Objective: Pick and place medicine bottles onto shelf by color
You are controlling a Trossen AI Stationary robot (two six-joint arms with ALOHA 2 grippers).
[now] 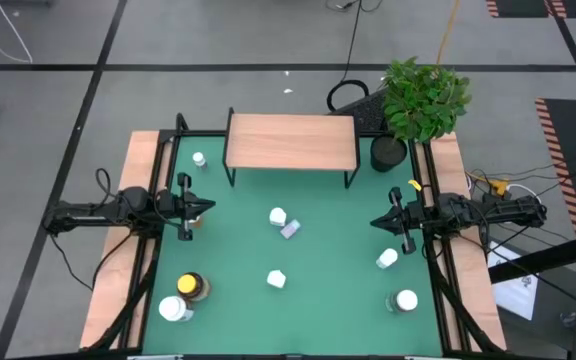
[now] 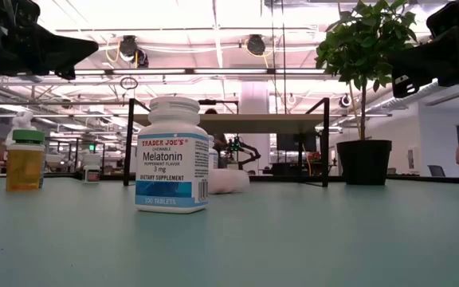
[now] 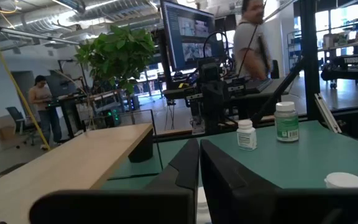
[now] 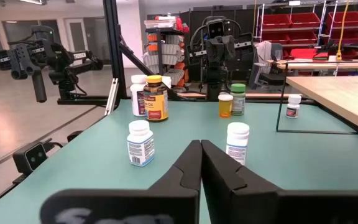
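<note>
The shelf [image 1: 290, 140], a light wooden top on black legs, stands bare at the far middle of the green mat. Bottles stand scattered: white ones [image 1: 199, 159] [image 1: 277, 216] [image 1: 276, 279] [image 1: 387, 258] [image 1: 405, 300] [image 1: 173, 310], a dark amber yellow-lidded one [image 1: 192, 286], and a lilac one [image 1: 289, 230] lying on its side. The orange [image 4: 225, 104] and green [image 4: 237, 98] bottles stand below my left arm. My left gripper [image 1: 203, 208] is shut and empty above the mat's left side. My right gripper [image 1: 376, 221] is shut and empty above the right side.
A black plant pot [image 1: 389, 153] with a leafy plant stands at the shelf's right end. Wooden side boards [image 1: 118, 270] flank the mat. In the low view a Melatonin bottle [image 2: 171, 155] stands close to the near edge. People show in the room beyond the table.
</note>
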